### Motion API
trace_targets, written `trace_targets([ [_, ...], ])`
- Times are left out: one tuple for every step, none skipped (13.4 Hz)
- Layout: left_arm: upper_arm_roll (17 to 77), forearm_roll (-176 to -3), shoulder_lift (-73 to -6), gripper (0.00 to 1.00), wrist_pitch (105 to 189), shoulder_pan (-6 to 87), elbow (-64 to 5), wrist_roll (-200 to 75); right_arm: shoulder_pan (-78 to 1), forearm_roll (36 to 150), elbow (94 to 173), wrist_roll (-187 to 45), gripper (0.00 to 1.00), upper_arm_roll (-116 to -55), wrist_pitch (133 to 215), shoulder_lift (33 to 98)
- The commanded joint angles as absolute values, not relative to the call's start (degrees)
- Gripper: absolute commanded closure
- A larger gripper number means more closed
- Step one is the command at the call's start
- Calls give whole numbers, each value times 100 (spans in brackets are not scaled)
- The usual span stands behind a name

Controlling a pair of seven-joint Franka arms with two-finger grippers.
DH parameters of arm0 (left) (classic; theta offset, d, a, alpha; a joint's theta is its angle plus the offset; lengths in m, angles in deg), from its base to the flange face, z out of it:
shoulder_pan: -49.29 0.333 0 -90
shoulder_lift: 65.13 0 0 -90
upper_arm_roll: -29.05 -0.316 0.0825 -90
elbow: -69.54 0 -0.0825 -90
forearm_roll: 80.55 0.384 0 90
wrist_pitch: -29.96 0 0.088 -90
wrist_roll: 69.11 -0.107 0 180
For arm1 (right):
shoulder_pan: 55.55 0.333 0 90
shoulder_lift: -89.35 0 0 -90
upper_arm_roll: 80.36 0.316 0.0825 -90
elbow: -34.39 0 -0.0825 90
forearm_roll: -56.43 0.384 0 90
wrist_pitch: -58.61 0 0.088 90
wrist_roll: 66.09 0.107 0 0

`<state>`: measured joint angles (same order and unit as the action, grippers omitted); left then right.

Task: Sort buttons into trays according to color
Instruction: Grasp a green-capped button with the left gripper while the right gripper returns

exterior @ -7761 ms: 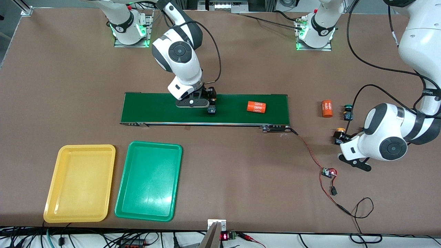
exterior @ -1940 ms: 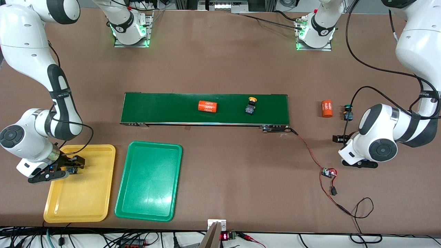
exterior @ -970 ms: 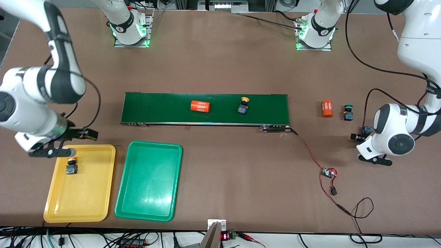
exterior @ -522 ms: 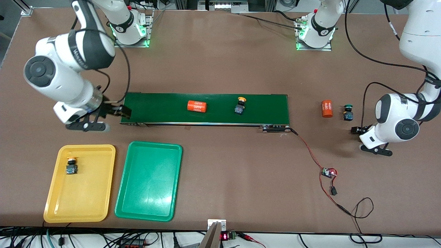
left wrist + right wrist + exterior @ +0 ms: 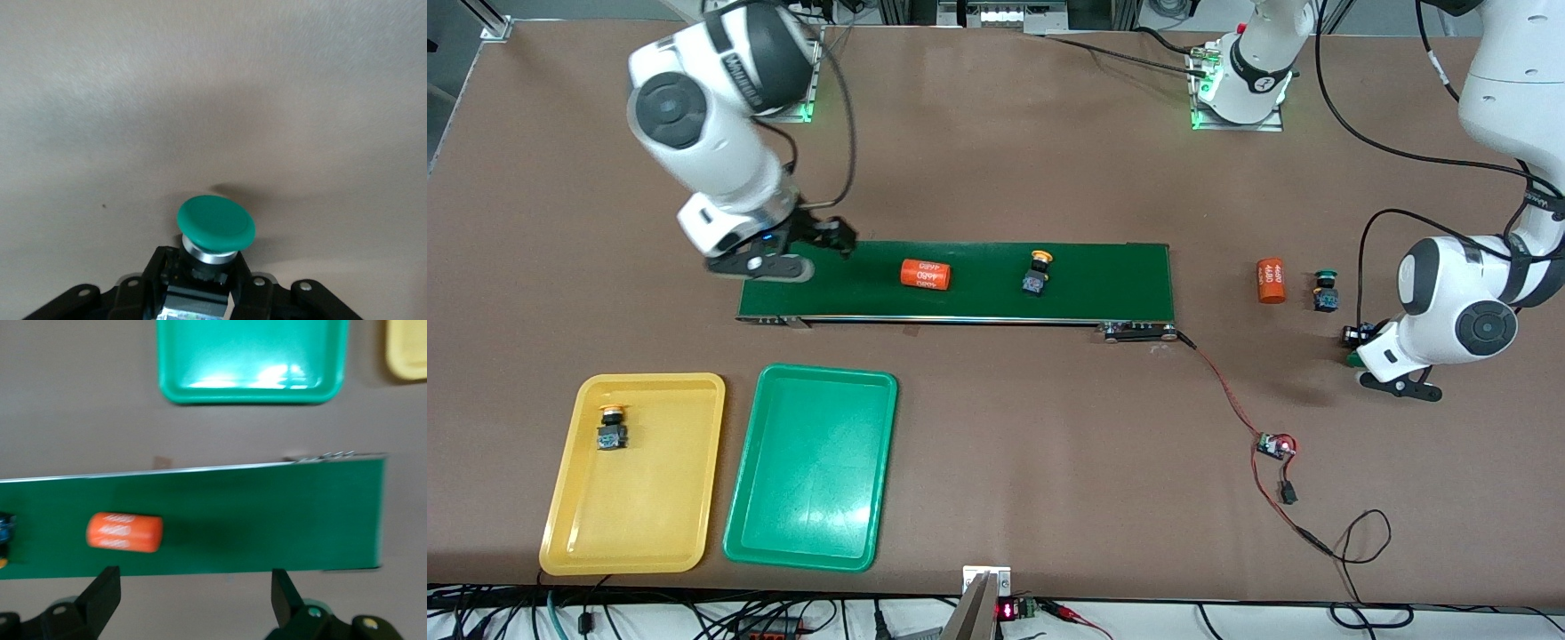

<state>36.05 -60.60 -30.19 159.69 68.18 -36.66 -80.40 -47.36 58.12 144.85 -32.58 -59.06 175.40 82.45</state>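
- Now left jaws (image 5: 200,297) clamp a green button (image 5: 215,223) at the bench's left-arm end, cap pointing out from the jaws.
- Right jaws (image 5: 193,587) gape empty over the belt (image 5: 960,284); yellow button (image 5: 1036,274) at 3 o'clock.

- in your front view the left gripper (image 5: 1356,342) sits mostly hidden under its own wrist.
- the green button (image 5: 215,230) it holds shows you its cap and the top of its body in the left wrist view; the rest is cut off by the edge.
- in your right wrist view a button (image 5: 5,537) on the conveyor belt (image 5: 200,520) is cut off and blurred.
- the yellow tray (image 5: 408,350) shows you just one corner there.
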Motion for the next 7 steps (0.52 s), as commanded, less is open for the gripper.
trace_targets([
  [3792, -6236, -3435, 75, 15671, 6696, -3751, -8194, -4580, 5854, 14820, -2639, 0, -5707, 18032, 8259],
  [4011, -6244, -3567, 74, 15452, 6679, -3751, -8124, -4448, 5854, 14812, -2384, 0, -5707, 18112, 8163],
  [4222, -6279, -3655, 74, 15198, 6626, -3751, -8106, -4360, 5828, 14803, -2234, 0, -5707, 18139, 8101],
  [4433, -6567, -3769, 74, 14908, 6574, -3751, -8010, -4255, 5827, 14794, -2145, 0, -5716, 18217, 8031],
  [4617, -7048, -3831, 74, 14644, 6573, -3751, -7870, -4219, 5810, 14786, -2031, 0, -5716, 18279, 7960],
  [4845, -7575, -3867, 75, 14476, 6573, -3733, -7756, -4140, 5775, 14768, -1943, 0, -5716, 18340, 7881],
  [5144, -7955, -3910, 75, 14353, 6564, -3698, -7615, -4035, 5731, 14742, -1838, 0, -5716, 18402, 7802],
])
